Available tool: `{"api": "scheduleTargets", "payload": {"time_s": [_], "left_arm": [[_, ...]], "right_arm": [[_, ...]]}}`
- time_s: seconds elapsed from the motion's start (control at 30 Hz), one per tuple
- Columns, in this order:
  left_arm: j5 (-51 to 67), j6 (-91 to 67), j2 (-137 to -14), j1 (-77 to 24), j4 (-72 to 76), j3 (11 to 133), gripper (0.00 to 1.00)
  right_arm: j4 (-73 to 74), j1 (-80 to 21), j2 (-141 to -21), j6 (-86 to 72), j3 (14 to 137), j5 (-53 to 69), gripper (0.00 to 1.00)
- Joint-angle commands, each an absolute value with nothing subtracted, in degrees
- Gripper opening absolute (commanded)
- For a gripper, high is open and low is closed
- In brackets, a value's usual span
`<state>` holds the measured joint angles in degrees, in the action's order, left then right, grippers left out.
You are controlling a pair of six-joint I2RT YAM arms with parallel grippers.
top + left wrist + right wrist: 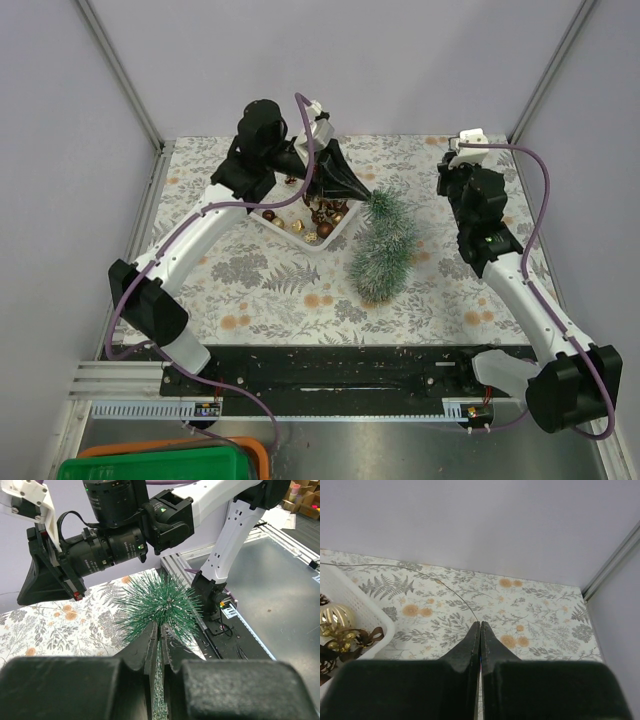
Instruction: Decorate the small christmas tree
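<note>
Small christmas tree (385, 250), frosted green, tilted, top pinched by left end effector (159, 628)

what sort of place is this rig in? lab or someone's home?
Most likely a robotics lab cell, not a home: plain panel walls on aluminium frame posts, two arms bolted to a black base plate, a staged tablecloth.

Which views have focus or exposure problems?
Top external: even diffuse light, faint shadows, sharp throughout. Left wrist: left gripper a near-black, soft foreground mass; small christmas tree crisp. Right wrist: right gripper equally dark and featureless; tablecloth sharp, white basket bright at the left edge.
</note>
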<state>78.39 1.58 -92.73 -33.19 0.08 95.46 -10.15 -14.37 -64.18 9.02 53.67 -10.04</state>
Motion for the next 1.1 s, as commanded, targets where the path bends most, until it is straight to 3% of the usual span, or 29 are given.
{"api": "scheduleTargets", "payload": {"time_s": [0.0, 0.1, 0.3, 0.43, 0.63, 0.77, 1.0, 1.07], "left_arm": [[81.21, 1.50, -89.56, -31.91, 2.46, 95.19, 0.09], [81.38, 1.32, -88.42, -31.47, 2.37, 93.96, 0.09], [81.39, 1.05, -86.49, -30.41, 2.64, 91.94, 0.09], [81.21, 0.79, -85.34, -29.80, 3.16, 91.23, 0.09], [79.98, 1.05, -83.76, -28.83, 3.25, 89.48, 0.09], [79.45, 1.93, -82.27, -27.86, 3.60, 87.72, 0.09], [78.75, 2.20, -79.19, -26.19, 4.75, 83.41, 0.10], [78.84, 2.28, -78.58, -26.02, 5.01, 82.36, 0.10]], "right_arm": [[-15.91, -15.99, -63.54, 16.08, 53.26, -14.68, 0.00], [-16.43, -17.75, -63.81, 19.41, 53.26, -17.21, 0.00], [-24.06, -24.60, -65.92, 35.66, 51.68, -36.80, 0.00], [-16.56, -24.96, -63.81, 31.06, 53.60, -38.84, 0.00], [16.91, -24.96, -56.53, 4.61, 61.16, -25.78, 0.00], [30.82, -24.96, -52.39, -6.22, 60.91, -14.17, 0.02], [41.75, -24.96, -46.15, -12.74, 57.57, -8.78, 0.20], [40.44, -24.96, -45.44, -12.83, 57.13, -10.89, 0.32]]}}
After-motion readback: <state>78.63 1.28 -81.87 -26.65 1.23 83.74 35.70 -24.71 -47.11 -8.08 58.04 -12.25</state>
